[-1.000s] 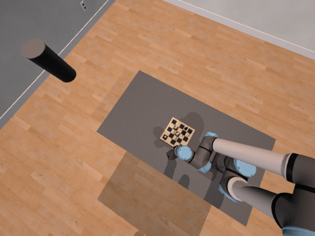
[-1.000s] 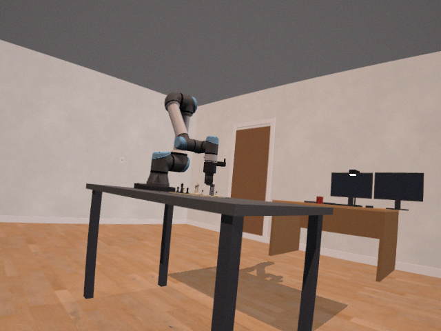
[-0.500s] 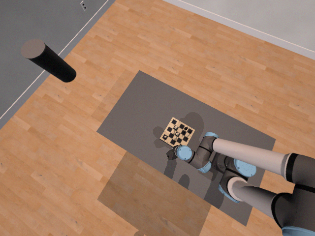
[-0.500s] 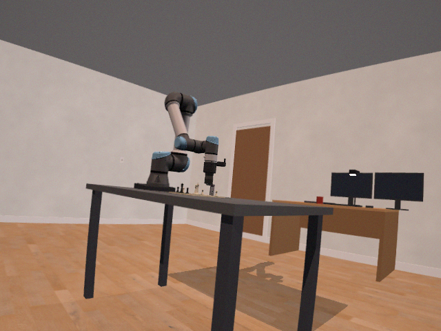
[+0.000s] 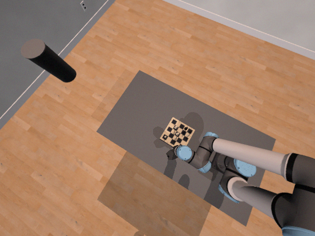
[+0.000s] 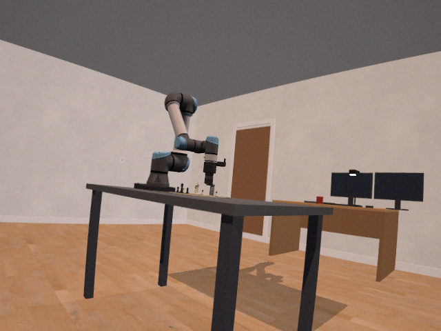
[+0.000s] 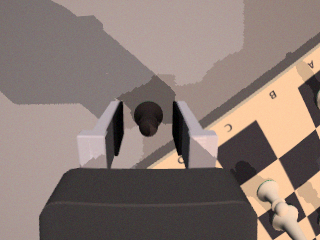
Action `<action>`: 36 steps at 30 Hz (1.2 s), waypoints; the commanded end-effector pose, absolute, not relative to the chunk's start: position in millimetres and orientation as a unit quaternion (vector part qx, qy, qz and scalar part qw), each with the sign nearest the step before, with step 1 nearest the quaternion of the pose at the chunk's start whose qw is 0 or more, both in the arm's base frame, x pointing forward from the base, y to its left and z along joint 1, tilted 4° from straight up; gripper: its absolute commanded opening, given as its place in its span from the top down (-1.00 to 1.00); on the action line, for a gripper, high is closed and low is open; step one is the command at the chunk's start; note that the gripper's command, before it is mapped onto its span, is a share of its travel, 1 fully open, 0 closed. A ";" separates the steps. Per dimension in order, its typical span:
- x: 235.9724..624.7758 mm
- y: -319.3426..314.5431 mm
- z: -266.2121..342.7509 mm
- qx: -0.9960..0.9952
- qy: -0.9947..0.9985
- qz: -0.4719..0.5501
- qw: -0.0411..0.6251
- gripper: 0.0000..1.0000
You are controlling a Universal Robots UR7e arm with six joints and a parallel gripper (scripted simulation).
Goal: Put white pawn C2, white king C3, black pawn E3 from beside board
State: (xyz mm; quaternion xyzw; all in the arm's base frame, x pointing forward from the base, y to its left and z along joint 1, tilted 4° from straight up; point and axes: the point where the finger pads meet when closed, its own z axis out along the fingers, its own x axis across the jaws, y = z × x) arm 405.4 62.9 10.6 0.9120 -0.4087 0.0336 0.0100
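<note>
In the wrist view the black pawn point(image 7: 147, 119) stands upright on the grey table just off the chessboard's point(image 7: 280, 154) lettered edge, near the letters C and D. My gripper point(image 7: 147, 117) is open, with one finger on each side of the pawn and a gap to it on both sides. A tall white piece point(image 7: 286, 212) stands on the board to the right. From above, the board point(image 5: 177, 132) holds a few white and black pieces, and my wrist point(image 5: 183, 153) covers the fingers at its near edge. From the side, the gripper point(image 6: 211, 189) reaches down to the table top.
My arm's base point(image 6: 158, 174) sits on the table behind the board. A dark cylinder point(image 5: 48, 60) hangs over the floor at the far left. A wooden desk point(image 6: 342, 214) with two monitors and a red cup point(image 6: 319, 199) stands across the room.
</note>
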 end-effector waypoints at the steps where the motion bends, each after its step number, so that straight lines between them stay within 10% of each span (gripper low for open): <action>1: 405.8 62.8 11.0 0.912 -0.409 0.034 0.010 -0.36; 2: 405.8 62.8 11.0 0.912 -0.409 0.034 0.010 -0.36; 3: 405.8 62.8 11.0 0.912 -0.409 0.034 0.010 1.00; 36: 405.8 62.8 11.0 0.912 -0.409 0.034 0.010 1.00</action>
